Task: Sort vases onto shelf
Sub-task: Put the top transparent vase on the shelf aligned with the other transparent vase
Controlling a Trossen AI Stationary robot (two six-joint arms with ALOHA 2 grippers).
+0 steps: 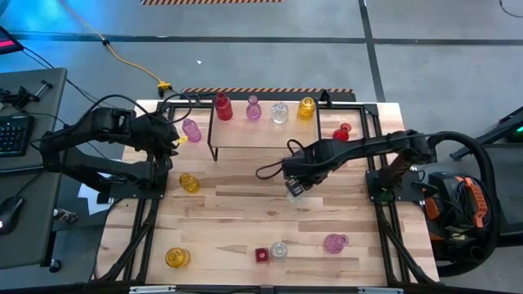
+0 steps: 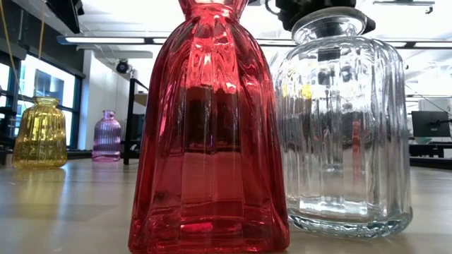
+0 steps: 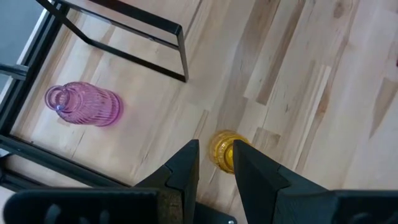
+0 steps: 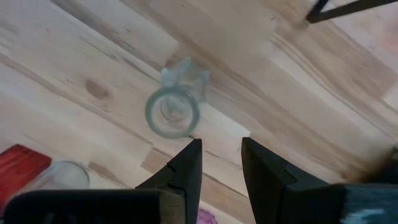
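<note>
The shelf (image 1: 260, 135) stands at the table's far middle and carries a red (image 1: 222, 107), a pink (image 1: 253, 109), a clear (image 1: 279, 113) and a yellow vase (image 1: 306, 107). My right gripper (image 1: 294, 184) points down, open, above a small clear vase (image 4: 173, 111) that stands on the table in front of the shelf; nothing is between its fingers (image 4: 221, 163). My left gripper (image 3: 216, 163) hangs open, high over the table's left side, above a yellow vase (image 3: 222, 149) and near a pink vase (image 3: 82, 104) beside the shelf's left leg.
Loose vases stand on the table: a red one (image 1: 341, 131) right of the shelf, and yellow (image 1: 176, 258), red (image 1: 261, 255), clear (image 1: 279, 251) and pink (image 1: 335, 242) ones along the near edge. The low view shows the red (image 2: 208, 141) and clear (image 2: 342, 127) vases close up.
</note>
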